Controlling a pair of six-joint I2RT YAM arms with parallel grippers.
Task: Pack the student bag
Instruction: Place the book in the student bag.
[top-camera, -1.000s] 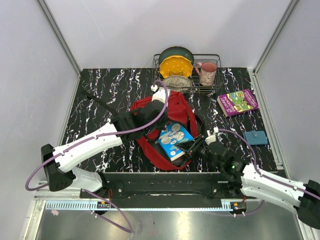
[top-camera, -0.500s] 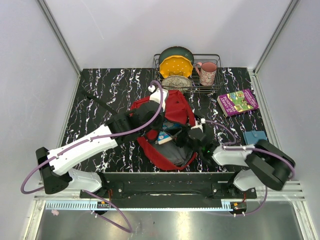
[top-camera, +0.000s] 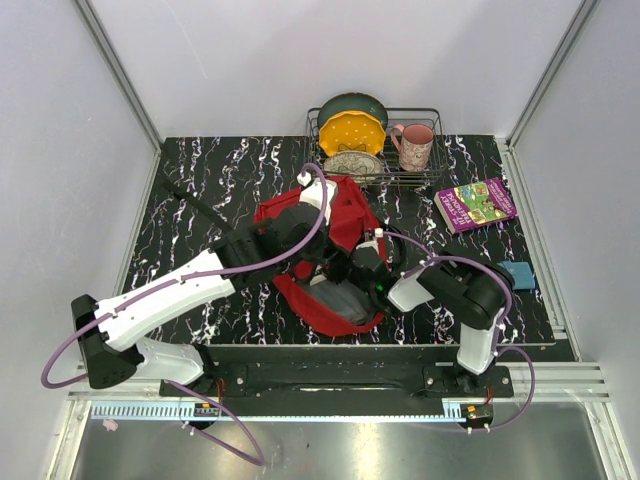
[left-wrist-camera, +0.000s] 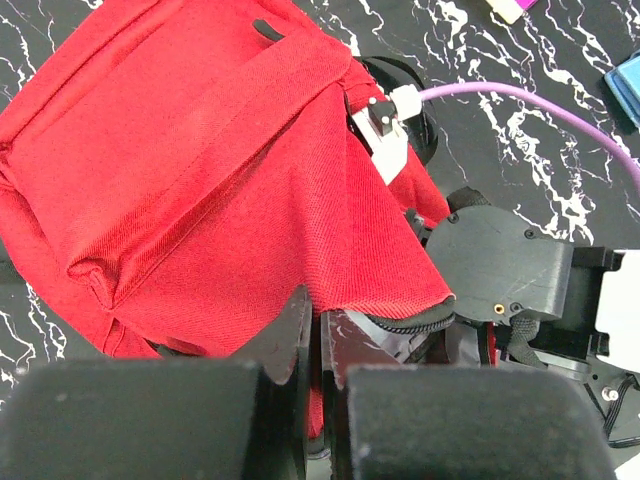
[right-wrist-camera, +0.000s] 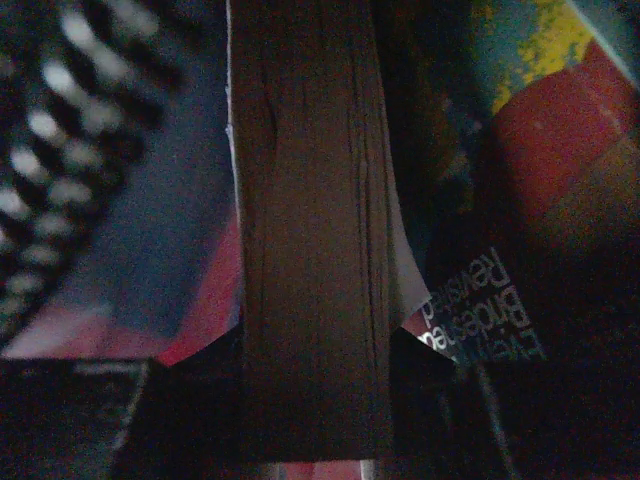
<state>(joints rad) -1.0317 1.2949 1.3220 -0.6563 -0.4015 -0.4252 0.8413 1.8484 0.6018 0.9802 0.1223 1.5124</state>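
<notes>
Right wrist shows "Revisited" printed on a book cover (right-wrist-camera: 480, 312).

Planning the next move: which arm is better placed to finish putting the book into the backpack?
Right. The right gripper is inside the backpack, holding the book; the left gripper is pinching the backpack's red edge up.

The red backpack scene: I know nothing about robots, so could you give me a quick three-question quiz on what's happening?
1. Pick one: the left gripper pinches A the student bag's red fabric, B its black strap, C nothing.
2. True or false: the purple book lies on the table, outside the bag.
3. Fill in: the right gripper grips a ___.
Key: 1 A; 2 true; 3 book.
</notes>
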